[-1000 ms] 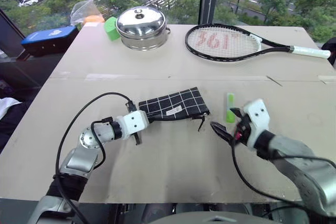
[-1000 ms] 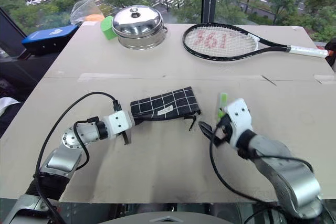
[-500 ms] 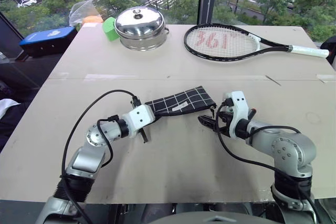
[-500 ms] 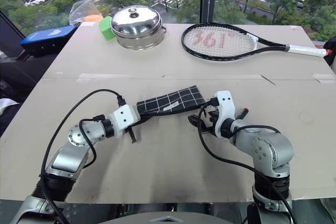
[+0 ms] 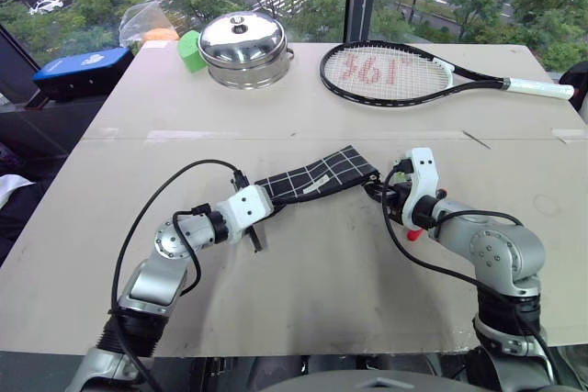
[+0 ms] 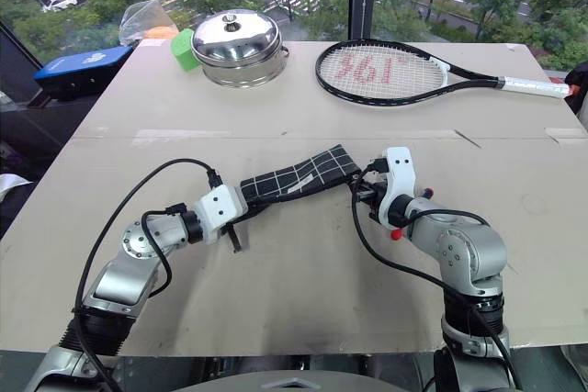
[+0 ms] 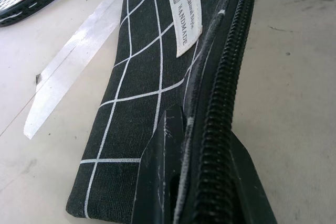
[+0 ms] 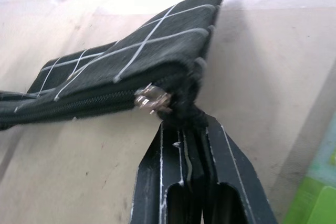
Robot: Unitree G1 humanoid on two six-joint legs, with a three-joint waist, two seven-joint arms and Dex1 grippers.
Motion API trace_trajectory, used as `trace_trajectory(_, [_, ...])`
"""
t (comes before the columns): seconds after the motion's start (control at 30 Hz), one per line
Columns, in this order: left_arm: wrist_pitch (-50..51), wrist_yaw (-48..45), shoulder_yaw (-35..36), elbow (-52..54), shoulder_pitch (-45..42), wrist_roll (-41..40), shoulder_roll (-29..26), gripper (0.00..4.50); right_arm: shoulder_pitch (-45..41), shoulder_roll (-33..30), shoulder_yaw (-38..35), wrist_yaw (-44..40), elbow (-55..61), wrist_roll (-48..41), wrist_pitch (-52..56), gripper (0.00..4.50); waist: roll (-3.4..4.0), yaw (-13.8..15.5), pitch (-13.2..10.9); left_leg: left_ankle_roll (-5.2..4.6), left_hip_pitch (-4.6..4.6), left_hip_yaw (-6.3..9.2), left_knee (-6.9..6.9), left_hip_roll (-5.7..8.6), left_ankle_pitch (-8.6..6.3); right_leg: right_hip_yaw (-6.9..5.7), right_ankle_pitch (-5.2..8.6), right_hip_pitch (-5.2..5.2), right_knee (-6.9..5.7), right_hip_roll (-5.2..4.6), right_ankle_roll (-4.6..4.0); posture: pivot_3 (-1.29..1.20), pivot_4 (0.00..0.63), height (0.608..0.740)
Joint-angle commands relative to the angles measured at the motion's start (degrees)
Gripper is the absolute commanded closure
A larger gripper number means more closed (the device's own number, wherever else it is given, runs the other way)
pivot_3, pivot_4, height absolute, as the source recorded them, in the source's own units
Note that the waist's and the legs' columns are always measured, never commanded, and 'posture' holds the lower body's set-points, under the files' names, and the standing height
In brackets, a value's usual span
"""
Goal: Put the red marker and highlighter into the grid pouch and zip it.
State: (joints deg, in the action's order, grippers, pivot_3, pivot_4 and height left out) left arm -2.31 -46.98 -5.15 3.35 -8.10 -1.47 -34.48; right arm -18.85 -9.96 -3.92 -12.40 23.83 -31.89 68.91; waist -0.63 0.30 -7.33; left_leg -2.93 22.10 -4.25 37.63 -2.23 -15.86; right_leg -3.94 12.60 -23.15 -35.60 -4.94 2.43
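Note:
The grid pouch lies across the middle of the table, black with white lines and a white label. My left gripper is shut on the pouch's left end, fingers astride the zipper. My right gripper is shut on the dark zipper pull at the pouch's right end, just behind the metal slider. The light-green highlighter lies on the table beside the right gripper. A small red tip shows under the right wrist; I cannot tell whether it is the red marker.
At the back stand a steel pot with lid, a green block and a tennis racket. A blue object sits off the table's back left corner. A tape seam crosses the table.
My right gripper moved in to the pouch's right end and shut on the zipper pull, covering the highlighter in the eye views. The left gripper kept its hold.

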Motion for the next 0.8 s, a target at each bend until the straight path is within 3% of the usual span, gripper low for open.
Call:
trace_trajectory(0.03, [1.9, 0.9, 0.0, 2.2, -1.9, -1.1, 1.0, 4.5, -0.3, -1.2, 1.0, -1.6, 4.5, -1.5, -0.8, 4.46, 0.0, 0.0, 0.0, 0.0, 0.0, 0.0, 0.0, 0.0, 0.0, 0.0, 0.0, 0.0, 0.0, 0.0, 0.0, 0.0, 0.15, 0.74])
trace_trajectory(0.8, [13.3, 6.2, -5.6, 4.0, -12.4, 1.5, 10.1, 4.5, -8.2, -0.8, 11.2, -4.3, 3.1, -2.2, 2.3, 4.46, -0.06, -0.1, 0.0, 0.0, 0.04, 0.03, 0.0, 0.03, 0.0, 0.0, 0.0, 0.0, 0.0, 0.03, 0.01, 0.0, 0.15, 0.74])
